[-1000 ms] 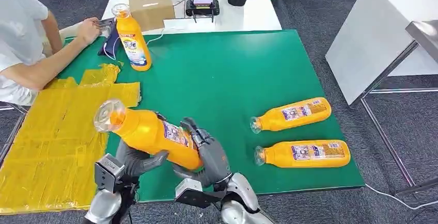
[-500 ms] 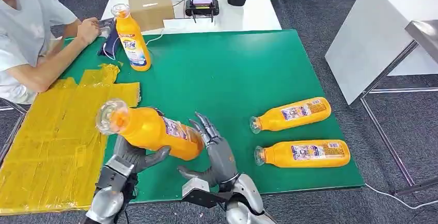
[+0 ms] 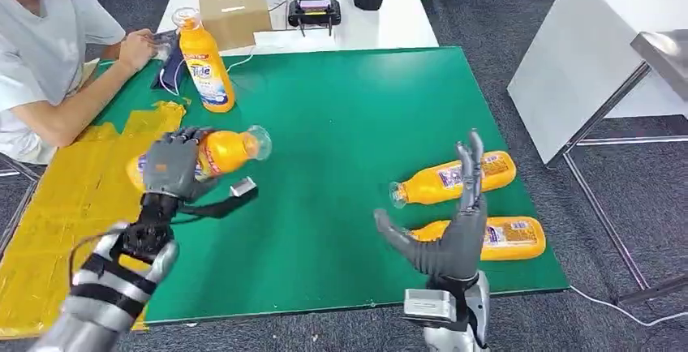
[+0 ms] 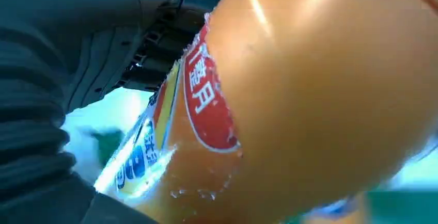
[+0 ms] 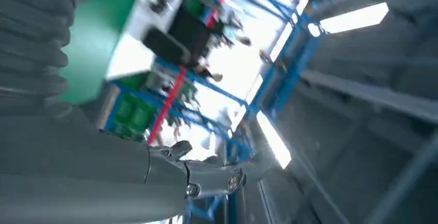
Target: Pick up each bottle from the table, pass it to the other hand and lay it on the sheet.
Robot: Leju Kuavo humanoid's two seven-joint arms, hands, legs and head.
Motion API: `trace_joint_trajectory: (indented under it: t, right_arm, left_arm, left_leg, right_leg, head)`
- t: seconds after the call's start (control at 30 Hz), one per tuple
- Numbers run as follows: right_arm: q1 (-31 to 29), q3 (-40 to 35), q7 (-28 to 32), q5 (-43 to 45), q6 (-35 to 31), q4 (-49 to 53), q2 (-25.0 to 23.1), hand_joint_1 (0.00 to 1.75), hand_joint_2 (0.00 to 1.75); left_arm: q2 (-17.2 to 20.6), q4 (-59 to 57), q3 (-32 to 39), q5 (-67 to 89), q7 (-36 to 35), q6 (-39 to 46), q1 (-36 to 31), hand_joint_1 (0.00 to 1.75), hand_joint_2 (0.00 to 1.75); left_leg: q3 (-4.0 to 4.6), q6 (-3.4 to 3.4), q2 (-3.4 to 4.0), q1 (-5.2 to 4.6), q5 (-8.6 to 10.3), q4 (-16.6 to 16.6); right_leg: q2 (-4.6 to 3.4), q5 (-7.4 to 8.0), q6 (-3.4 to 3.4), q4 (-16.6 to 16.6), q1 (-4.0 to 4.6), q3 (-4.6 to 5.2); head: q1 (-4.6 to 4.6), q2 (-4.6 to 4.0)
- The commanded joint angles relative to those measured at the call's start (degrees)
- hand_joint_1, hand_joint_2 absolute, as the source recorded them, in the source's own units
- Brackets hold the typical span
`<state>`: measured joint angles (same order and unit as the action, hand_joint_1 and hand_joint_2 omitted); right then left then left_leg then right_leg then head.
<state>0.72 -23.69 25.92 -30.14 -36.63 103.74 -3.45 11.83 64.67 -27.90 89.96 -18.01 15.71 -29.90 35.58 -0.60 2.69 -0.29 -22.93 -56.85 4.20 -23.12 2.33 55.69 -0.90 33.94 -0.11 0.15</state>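
My left hand grips an orange bottle lying sideways in the air, its clear cap pointing right, at the edge of the yellow sheet. The left wrist view shows that bottle close up against my dark fingers. My right hand is raised with fingers spread and holds nothing, in front of two orange bottles lying on the green table. A third orange bottle stands upright at the far left.
A person sits at the far left with a hand by the upright bottle. Behind the green table a white table carries a cardboard box, a controller and a dark object. A white table stands to the right.
My left hand has carried the bottle away from the right hand, down and left toward the yellow sheet, turning its cap to the right. The right hand has let go and moved right, fingers spread.
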Motion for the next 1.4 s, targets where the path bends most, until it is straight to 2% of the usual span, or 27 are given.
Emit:
trace_joint_trajectory:
  t: [0.03,0.07,0.17,0.2,0.27,0.3,0.43,0.6,0.73,0.77,0.93,1.07,1.1,1.13,1.17,1.23,1.4]
  right_arm:
    - [-3.5,0.6,0.3,0.5,0.1,-0.1,1.2,0.0,1.75]
    - [-3.5,0.4,0.5,0.6,-0.1,-0.3,1.4,0.0,1.75]
    - [-2.9,0.1,0.8,0.7,-0.5,0.1,1.6,0.0,1.75]
    - [-2.6,-0.1,1.0,0.7,-0.6,0.4,1.8,0.0,1.75]
    - [-2.3,-0.4,1.1,0.7,-0.9,0.7,2.0,0.0,1.75]
    - [-2.2,-0.4,1.1,0.7,-0.9,0.7,2.0,0.0,1.75]
    - [-2.2,-0.4,1.1,0.7,-0.9,0.7,2.0,0.0,1.75]
    - [-2.3,-0.5,1.1,0.7,-0.8,0.7,2.1,0.0,1.75]
    - [-2.6,-1.3,0.8,0.1,-1.0,0.2,2.5,0.0,1.75]
    - [-2.8,-1.4,0.2,-0.3,-0.8,-0.1,2.9,0.0,1.75]
    - [-3.7,-1.8,-4.4,-7.5,1.6,-2.9,4.6,0.0,1.75]
    - [-7.4,-2.4,-12.9,-17.3,7.8,-7.7,7.5,0.0,1.75]
    - [-8.9,-2.5,-14.4,-20.1,9.3,-9.5,8.5,0.0,1.75]
    - [-9.6,-2.5,-14.5,-20.5,9.6,-10.3,8.7,0.0,1.75]
    - [-11.1,-2.9,-15.4,-22.6,11.0,-11.7,9.8,0.0,1.75]
    - [-13.4,-3.2,-16.9,-24.6,13.5,-13.6,11.3,0.0,1.75]
    - [-16.9,-3.7,-18.8,-26.9,20.1,-16.6,14.6,0.0,1.75]
  left_arm:
    - [1.1,-42.2,-12.2,-0.6,0.4,-2.3,-16.1,1.75,1.75]
    - [1.1,-43.3,-11.6,0.0,0.4,-3.1,-16.3,1.75,1.75]
    - [1.3,-44.4,-10.1,-0.5,0.7,-4.3,-16.3,1.75,1.75]
    - [1.3,-44.7,-9.3,-0.7,0.8,-4.8,-16.2,1.75,1.75]
    - [1.0,-45.5,-7.4,-1.5,1.1,-5.9,-16.0,1.75,1.75]
    - [1.0,-45.5,-7.4,-1.5,1.1,-5.8,-15.9,1.75,1.75]
    - [1.0,-45.5,-7.4,-1.5,1.1,-5.8,-15.9,1.75,1.75]
    - [0.8,-45.6,-7.0,-1.7,1.1,-6.2,-15.9,1.75,1.75]
    - [-0.6,-46.2,-1.7,-4.7,3.1,-6.4,-14.4,1.75,1.75]
    - [-1.1,-46.0,0.2,-6.0,4.6,-4.4,-13.8,0.0,1.75]
    - [-1.7,-42.4,5.9,-7.4,5.5,5.6,-11.4,0.0,1.75]
    - [-1.6,-36.2,11.5,-7.9,6.9,14.4,-8.6,0.0,1.75]
    - [-1.3,-33.1,12.5,-6.2,5.7,19.2,-7.5,0.0,1.75]
    - [-1.3,-32.1,13.2,-5.1,5.4,20.2,-7.1,0.0,1.75]
    - [-0.8,-26.4,14.5,-1.7,3.2,24.3,-5.2,0.0,1.75]
    - [-0.6,-13.2,18.0,0.0,3.6,24.3,-1.1,0.0,1.75]
    - [-4.4,-1.4,24.3,-5.4,12.4,24.3,1.2,0.0,1.75]
  left_leg:
    - [-0.42,0.1,-0.23,0.17,-0.05,0.1]
    - [-0.25,0.01,0.0,0.11,-0.01,0.0]
    - [-0.39,0.07,0.04,0.24,-0.16,0.0]
    - [-0.2,0.04,0.05,0.16,-0.07,0.0]
    - [-0.3,0.08,-0.19,0.21,-0.13,-0.1]
    - [-0.07,0.02,-0.11,0.13,0.0,0.0]
    - [-0.24,0.05,-0.08,0.17,-0.09,0.0]
    - [-0.11,0.04,-0.11,0.15,-0.04,0.0]
    - [-0.17,0.02,-0.04,0.11,-0.02,0.0]
    - [-0.27,0.04,-0.06,0.14,-0.06,0.0]
    - [-0.29,0.03,-0.12,0.14,-0.05,0.0]
    - [-0.29,0.03,-0.11,0.19,-0.09,0.0]
    - [-0.14,0.0,0.01,0.13,-0.01,0.0]
    - [-0.21,0.01,0.04,0.16,-0.04,0.0]
    - [-0.24,0.03,-0.04,0.18,-0.08,0.0]
    - [-0.14,0.02,-0.03,0.16,-0.04,0.0]
    - [-0.03,0.0,-0.17,0.14,-0.03,-0.1]
  right_leg:
    - [-0.47,-0.04,-0.15,-0.1,0.07,-0.46]
    - [-0.38,-0.04,-0.07,-0.1,0.01,-0.23]
    - [-0.71,-0.13,-0.13,0.0,0.09,-0.39]
    - [-0.49,-0.08,-0.06,0.0,0.05,-0.2]
    - [-0.45,-0.19,-0.1,0.0,0.07,-0.35]
    - [-0.26,-0.08,-0.01,0.0,0.03,-0.12]
    - [-0.54,-0.1,-0.07,0.0,0.04,-0.29]
    - [-0.41,-0.07,-0.05,0.0,0.04,-0.16]
    - [-0.42,-0.06,-0.02,0.0,0.01,-0.2]
    - [-0.52,-0.08,-0.05,0.0,0.02,-0.3]
    - [-0.45,-0.07,-0.04,-0.1,0.03,-0.34]
    - [-0.56,-0.07,-0.04,-0.1,0.05,-0.38]
    - [-0.47,0.0,-0.01,-0.1,0.03,-0.19]
    - [-0.6,0.0,-0.02,-0.1,0.05,-0.26]
    - [-0.63,-0.05,-0.05,-0.1,0.05,-0.3]
    - [-0.52,-0.02,-0.03,-0.1,0.04,-0.2]
    - [-0.37,-0.04,0.01,0.0,0.03,-0.14]
  head:
    - [0.07,0.0]
    - [0.06,0.0]
    - [0.07,0.0]
    - [0.04,0.0]
    - [0.07,0.0]
    - [0.07,0.0]
    - [0.04,0.0]
    - [0.07,0.0]
    - [0.07,0.0]
    - [0.07,0.0]
    - [0.04,0.0]
    - [0.07,0.0]
    - [0.07,0.0]
    - [0.07,0.0]
    - [0.07,0.0]
    - [0.07,0.0]
    - [0.09,0.0]
